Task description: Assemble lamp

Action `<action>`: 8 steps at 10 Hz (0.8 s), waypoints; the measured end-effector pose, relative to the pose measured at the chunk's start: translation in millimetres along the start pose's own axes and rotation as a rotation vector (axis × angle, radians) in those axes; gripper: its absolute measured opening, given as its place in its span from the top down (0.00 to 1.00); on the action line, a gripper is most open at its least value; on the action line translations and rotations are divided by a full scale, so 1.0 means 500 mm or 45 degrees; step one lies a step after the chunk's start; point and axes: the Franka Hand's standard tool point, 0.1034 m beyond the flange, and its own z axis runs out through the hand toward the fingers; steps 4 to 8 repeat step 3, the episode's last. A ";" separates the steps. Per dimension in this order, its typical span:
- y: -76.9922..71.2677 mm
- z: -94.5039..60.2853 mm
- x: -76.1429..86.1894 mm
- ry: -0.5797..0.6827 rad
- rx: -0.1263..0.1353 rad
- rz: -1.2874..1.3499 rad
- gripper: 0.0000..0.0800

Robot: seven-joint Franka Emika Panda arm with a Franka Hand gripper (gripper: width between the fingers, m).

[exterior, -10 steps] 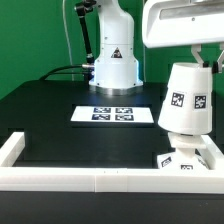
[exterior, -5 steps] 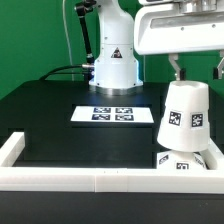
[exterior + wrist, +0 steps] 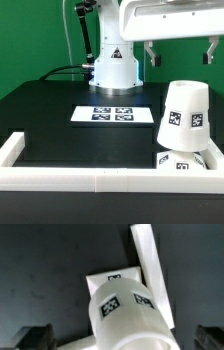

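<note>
The white tapered shade (image 3: 187,115) stands upright, wide end down, over the small square base (image 3: 178,161) in the front corner at the exterior view's right. The bulb is hidden. My gripper (image 3: 180,54) is open and empty, above the shade and clear of it. In the wrist view the shade (image 3: 125,308) lies between my two dark fingertips (image 3: 35,336), apart from both, with the base (image 3: 108,278) under it. My gripper (image 3: 122,339) holds nothing.
The marker board (image 3: 113,114) lies flat mid-table. A white rail (image 3: 90,178) runs along the front edge and turns at both corners; it also shows in the wrist view (image 3: 150,258). The arm's white pedestal (image 3: 113,62) stands at the back.
My gripper let go of the shade, opened, and moved toward the exterior view's left. The shade settled lower onto the base and stays standing there.
</note>
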 end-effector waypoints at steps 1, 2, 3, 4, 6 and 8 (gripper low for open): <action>-0.004 -0.007 -0.018 0.011 -0.032 0.008 0.13; -0.015 -0.009 -0.035 0.028 -0.083 -0.008 0.13; -0.028 -0.006 -0.050 0.031 -0.128 -0.017 0.13; -0.028 -0.006 -0.050 0.031 -0.128 -0.017 0.13; -0.028 -0.006 -0.050 0.031 -0.128 -0.017 0.13; -0.028 -0.006 -0.050 0.031 -0.128 -0.017 0.13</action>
